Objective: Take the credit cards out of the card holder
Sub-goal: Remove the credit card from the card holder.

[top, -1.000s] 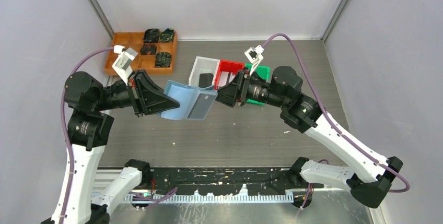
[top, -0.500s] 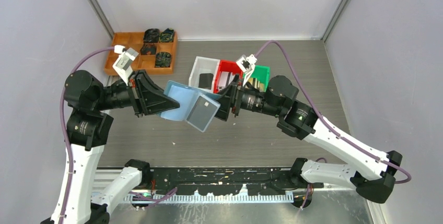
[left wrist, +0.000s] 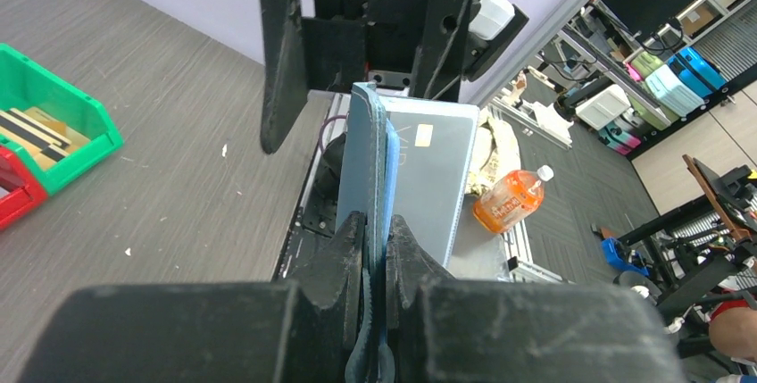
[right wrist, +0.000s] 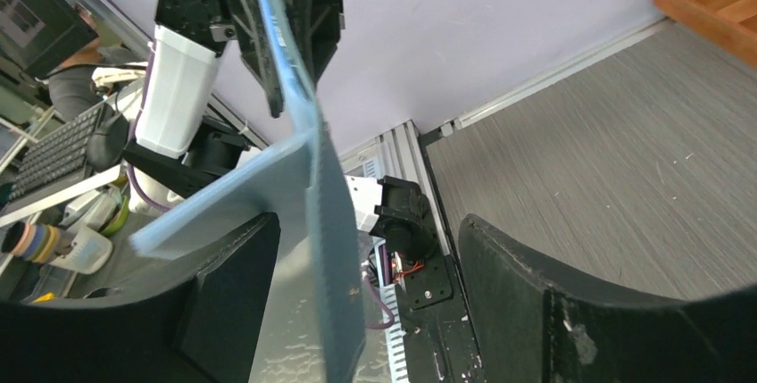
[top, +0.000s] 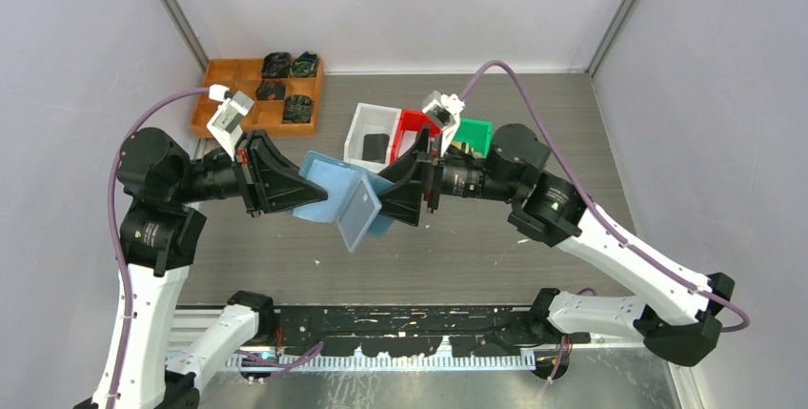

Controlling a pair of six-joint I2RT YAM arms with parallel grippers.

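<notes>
Step in hand: opening up the card holder (top: 329, 190) so a card can be reached; no card is out yet, so by my reading the task is at an early stage

Position: the holder hangs in the air just on the near side of the white bin (top: 354, 132), off the table, held on edge and unfolded

Left gripper (left wrist: 375, 231): clenched on the outer edge of one of the holder's covers, reaching in from the near-left of the white bin. Both pads press the blue material, with nothing else between them

Right gripper (right wrist: 366, 222): released, jaws wide, coming in from the near-right of the white bin. The holder's flap (top: 360, 216) stands edge-on between the two fingers. The right wrist view shows a gap on either side of it, so I judge it is not gripped

Card: the left wrist view shows a grey face with a small gold square (left wrist: 428, 178) on the flap's inner side. It is probably a card seated in its pocket, but the pocket edge is too hard to make out

Next move, as a judgement: you need the right fingers to close on the card's exposed edge and not on the flap. Then pull along the pocket while the left grip stays firm. If you pinch flap and card together, nothing slides
</notes>
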